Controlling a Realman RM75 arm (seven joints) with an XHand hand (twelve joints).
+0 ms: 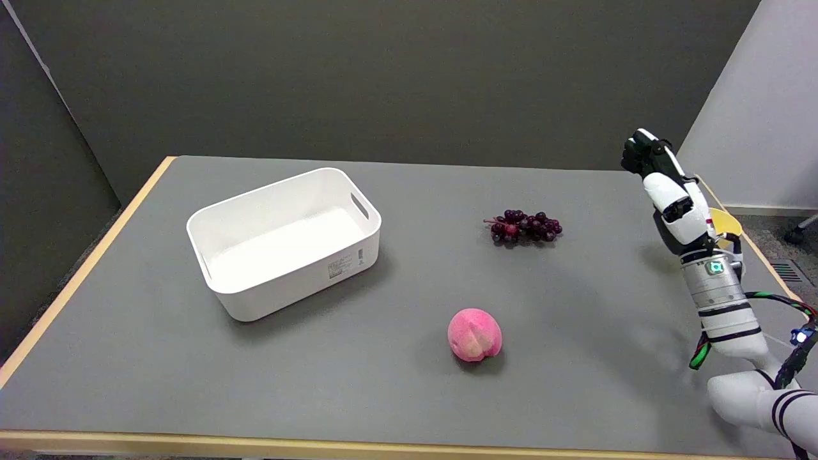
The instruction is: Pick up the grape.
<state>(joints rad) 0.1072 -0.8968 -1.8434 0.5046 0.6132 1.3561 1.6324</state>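
the grape (524, 227) bunch lies on the grey counter (575, 358), untouched. the right robot hand (664, 185) hangs well apart from it, upright, fingers loosely spread and holding nothing.

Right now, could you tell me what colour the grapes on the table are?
Dark purple; the grapes show best in the head view.

On the grey table (160, 358) there is one bunch of dark purple grapes (525, 227), one pink peach (475, 335) and one white bin (285, 241). One yellow thing (726, 225) shows at the table's right edge, mostly hidden behind the arm, so what it is cannot be told. One robot hand (664, 189) is in view, the right one, on one white arm.
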